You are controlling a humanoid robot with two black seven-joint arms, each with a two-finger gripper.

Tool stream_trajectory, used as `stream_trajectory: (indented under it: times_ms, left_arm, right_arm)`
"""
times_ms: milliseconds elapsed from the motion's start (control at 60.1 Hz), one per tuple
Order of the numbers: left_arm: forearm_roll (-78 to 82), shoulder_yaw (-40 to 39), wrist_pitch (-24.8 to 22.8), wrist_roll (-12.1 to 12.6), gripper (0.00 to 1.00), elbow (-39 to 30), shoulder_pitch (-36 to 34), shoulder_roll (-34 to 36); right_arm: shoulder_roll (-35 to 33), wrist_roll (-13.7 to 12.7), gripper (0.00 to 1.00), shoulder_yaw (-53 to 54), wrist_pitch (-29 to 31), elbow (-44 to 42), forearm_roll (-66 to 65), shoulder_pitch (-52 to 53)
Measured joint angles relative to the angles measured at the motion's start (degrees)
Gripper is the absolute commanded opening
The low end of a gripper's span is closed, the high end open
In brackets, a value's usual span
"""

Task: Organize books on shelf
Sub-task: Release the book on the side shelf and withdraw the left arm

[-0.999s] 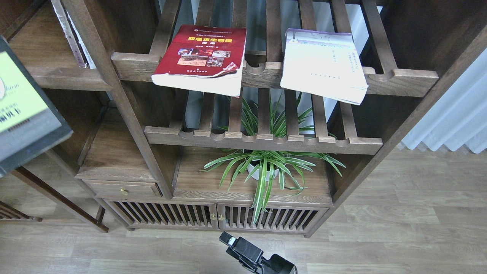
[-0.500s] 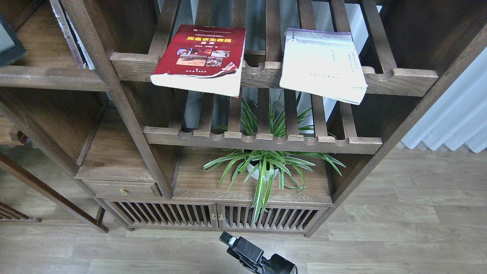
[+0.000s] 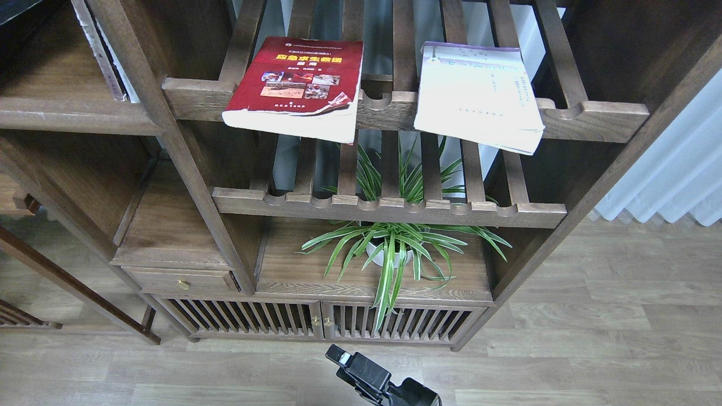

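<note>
The red book (image 3: pixel 296 84) with photos and a yellow title lies flat on the upper slatted rack and overhangs its front rail. The cream-white book (image 3: pixel 479 93) with a lilac band lies flat on the same rack, to the right. The solid dark shelf (image 3: pixel 73 115) with a rounded front edge is at the upper left. A dark sliver (image 3: pixel 22 8) shows in the top left corner above it; I cannot tell if it is the dark grey book. A black gripper (image 3: pixel 338 356) pokes in at the bottom centre, low over the floor, its fingers indistinct. My left gripper is out of view.
Thin upright books (image 3: pixel 104 53) lean at the shelf's right end against the post. A second slatted rack (image 3: pixel 389 211) sits below the upper one. A potted spider plant (image 3: pixel 395 248) stands on the cabinet top. A small drawer (image 3: pixel 180 279) is lower left, a white curtain (image 3: pixel 671 169) at right.
The dark grey book with the yellow-green panel rose along the left edge and has left the view, apart perhaps from a sliver at the top left. The other books and the bottom gripper have not moved.
</note>
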Motion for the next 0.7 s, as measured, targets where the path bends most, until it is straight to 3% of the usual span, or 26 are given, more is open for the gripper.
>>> stream_trajectory:
  times_ms: [266, 333, 366, 383, 433, 616, 699]
  left_arm:
    - [0.08, 8.33, 0.00, -0.19, 0.09, 8.69, -9.97, -3.35]
    - [0.08, 9.68, 0.01, -0.19, 0.18, 9.94, -11.33, -4.15]
    - [0.05, 10.15, 0.01, -0.23, 0.28, 10.47, -11.63, -4.44]
    - [-0.01, 10.28, 0.01, -0.25, 0.39, 10.61, -11.68, -4.51]
    - [-0.90, 11.08, 0.01, -0.48, 0.48, 11.85, -11.73, -5.53]
    - [-6.90, 11.62, 0.03, -0.73, 0.64, 12.61, -9.41, -7.80]
    - [-9.85, 11.66, 0.03, -0.67, 0.66, 12.61, -8.45, -7.84]
  right_arm:
    - [0.00, 0.05, 0.97, 0.08, 0.00, 0.00, 0.00, 0.00]
    - [0.00, 0.07, 0.97, 0.08, 0.00, 0.01, 0.03, 0.00]
    - [0.00, 0.08, 0.97, 0.08, 0.00, 0.03, 0.05, 0.00]
    - [0.00, 0.08, 0.97, 0.08, 0.00, 0.03, 0.05, 0.00]
    - [0.00, 0.09, 0.97, 0.08, 0.00, 0.07, 0.07, 0.00]
    - [0.00, 0.10, 0.97, 0.09, 0.00, 0.21, 0.09, 0.00]
    - [0.00, 0.12, 0.97, 0.09, 0.00, 0.25, 0.09, 0.00]
